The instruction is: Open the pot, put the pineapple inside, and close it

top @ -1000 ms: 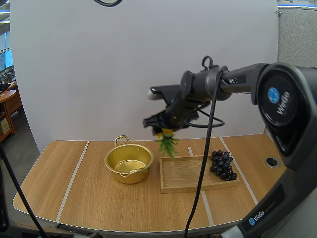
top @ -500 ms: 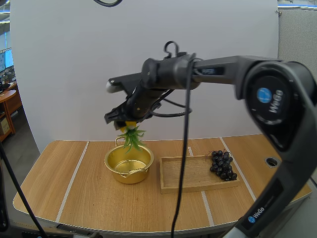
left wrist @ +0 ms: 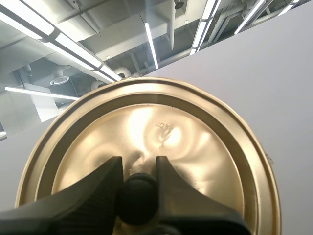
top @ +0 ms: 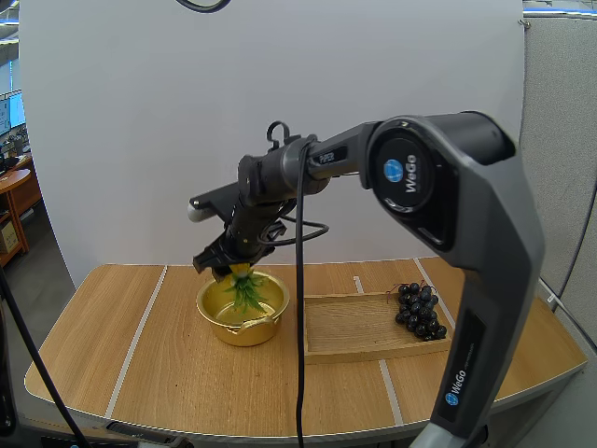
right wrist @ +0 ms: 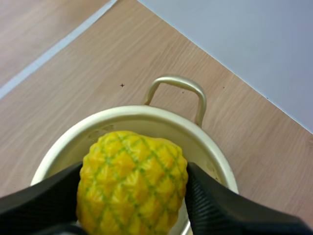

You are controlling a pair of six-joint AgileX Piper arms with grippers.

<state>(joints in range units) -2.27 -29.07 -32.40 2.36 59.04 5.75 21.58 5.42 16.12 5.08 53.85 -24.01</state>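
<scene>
The gold pot [top: 242,309] stands open on the table, left of the wooden tray. My right gripper [top: 227,264] hangs just above it, shut on the yellow pineapple [top: 242,272], whose green leaves [top: 247,291] point down into the pot. In the right wrist view the pineapple [right wrist: 133,182] sits pinched between the two black fingers [right wrist: 215,203], directly over the pot's open mouth, with the handle [right wrist: 177,88] beyond it. My left gripper [left wrist: 138,188] is shut on the black knob [left wrist: 138,198] of the gold lid [left wrist: 195,147], held up off the table.
A wooden tray [top: 368,327] lies right of the pot with a bunch of dark grapes [top: 418,310] at its right end. White tape lines [top: 140,331] run across the wooden table. A round hole [top: 511,303] is near the right edge.
My right arm has swung left from over the tray to over the pot and dropped lower, carrying the pineapple; its leaves now dip inside the pot.
</scene>
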